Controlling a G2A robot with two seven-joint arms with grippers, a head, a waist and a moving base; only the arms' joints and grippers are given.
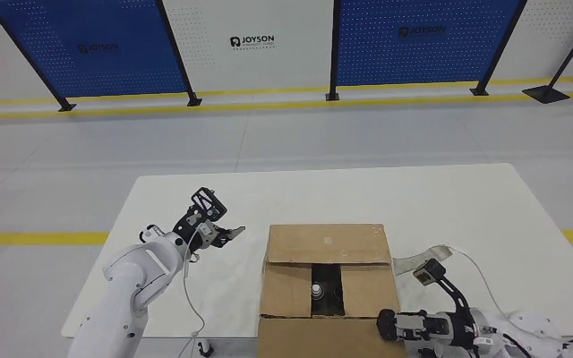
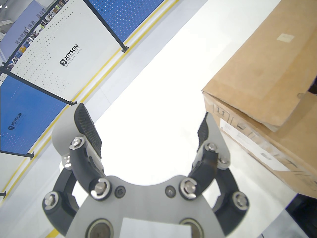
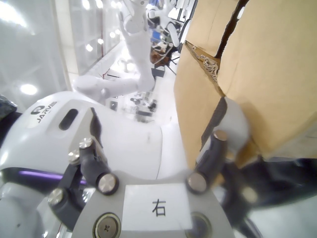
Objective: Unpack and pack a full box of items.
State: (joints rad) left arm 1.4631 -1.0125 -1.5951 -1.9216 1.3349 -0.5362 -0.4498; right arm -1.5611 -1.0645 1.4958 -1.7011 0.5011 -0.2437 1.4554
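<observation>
A brown cardboard box (image 1: 327, 243) stands in the middle of the white table (image 1: 466, 201). Its top flaps lie nearly closed, leaving a dark gap where a small white bottle cap (image 1: 316, 291) shows. My left gripper (image 1: 218, 225) hovers left of the box, open and holding nothing; in the left wrist view the left gripper (image 2: 146, 130) faces bare table with the box (image 2: 267, 75) off to one side. My right gripper (image 1: 387, 324) sits low at the box's front right corner. In the right wrist view the right gripper (image 3: 158, 122) is open, one finger (image 3: 223, 120) against the cardboard (image 3: 260, 63).
A pale curled strip (image 1: 417, 262) lies on the table just right of the box. The table's front edge runs close under the right arm. Blue and white partition panels (image 1: 260, 45) stand on the floor beyond the table. Bare tabletop stretches behind and to both sides of the box.
</observation>
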